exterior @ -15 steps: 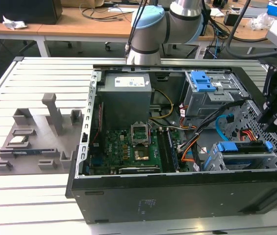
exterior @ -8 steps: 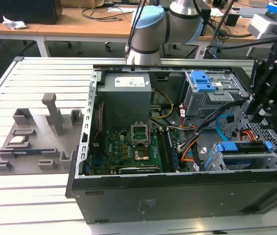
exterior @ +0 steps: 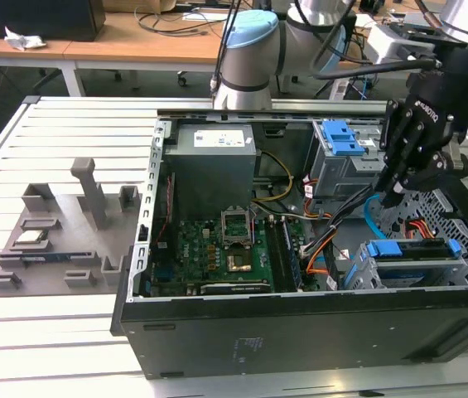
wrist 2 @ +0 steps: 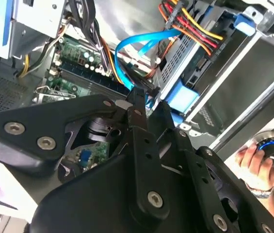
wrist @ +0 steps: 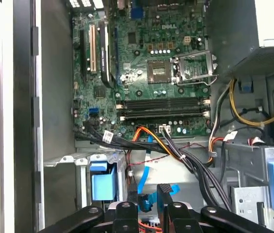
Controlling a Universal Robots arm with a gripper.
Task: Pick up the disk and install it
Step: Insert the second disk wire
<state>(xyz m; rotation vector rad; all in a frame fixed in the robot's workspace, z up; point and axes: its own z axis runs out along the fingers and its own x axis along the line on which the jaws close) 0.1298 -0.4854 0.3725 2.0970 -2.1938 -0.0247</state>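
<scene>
The open computer case [exterior: 217, 332] holds a green motherboard [exterior: 217, 249]; at its four o'clock, a blue-framed disk [exterior: 407, 249] sits in the drive cage [exterior: 465, 269]. The gripper [exterior: 393, 197] hovers above, fingers partly open, empty.

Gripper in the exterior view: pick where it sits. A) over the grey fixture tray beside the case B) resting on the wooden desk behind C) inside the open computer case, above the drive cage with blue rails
C: the black gripper hangs inside the open computer case, just above the drive cage with blue rails, beside the blue and orange cables.
</scene>
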